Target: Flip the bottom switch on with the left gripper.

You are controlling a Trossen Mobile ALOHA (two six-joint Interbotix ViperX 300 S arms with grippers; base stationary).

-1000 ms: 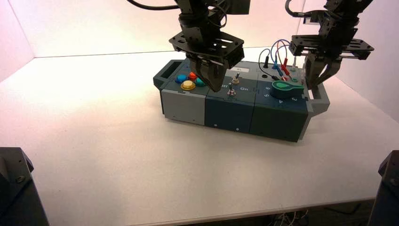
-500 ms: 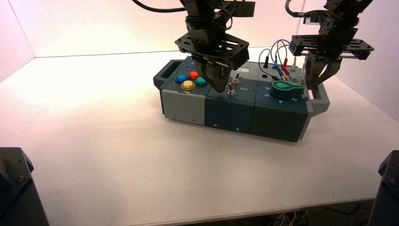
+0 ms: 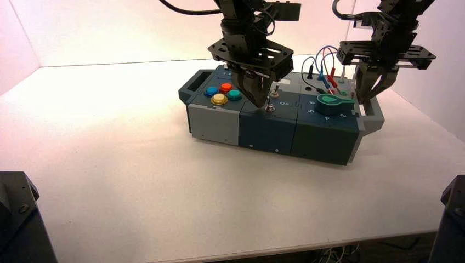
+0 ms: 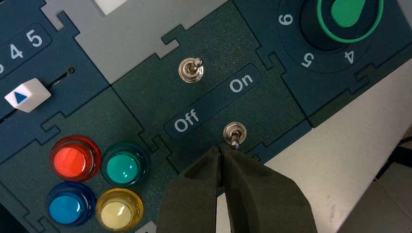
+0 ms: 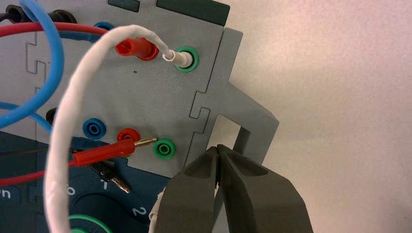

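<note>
The bottom switch [image 4: 234,133] is a small metal toggle near the front edge of the box's dark middle panel [image 4: 145,102], below the "Off" and "On" lettering. Its lever tip sits right at my left gripper [image 4: 221,148], which is shut to a wedge point with nothing held. From above, the left gripper [image 3: 260,100] hangs just left of the bottom switch [image 3: 270,107]. The second toggle [image 4: 191,69] stands farther back on the same panel. My right gripper [image 5: 217,150] is shut and empty over the grey handle [image 5: 252,121] at the box's right end.
Red [image 4: 74,158], green [image 4: 125,165], blue [image 4: 68,208] and yellow [image 4: 117,211] buttons lie left of the switches. A green knob [image 4: 347,14] sits to their right, a slider with a white cap [image 4: 26,94] behind. Red, blue and white wires [image 5: 73,141] are plugged in near the right gripper.
The left gripper has moved right and slightly down, from beside the coloured buttons to the bottom switch. The right arm has not moved.
</note>
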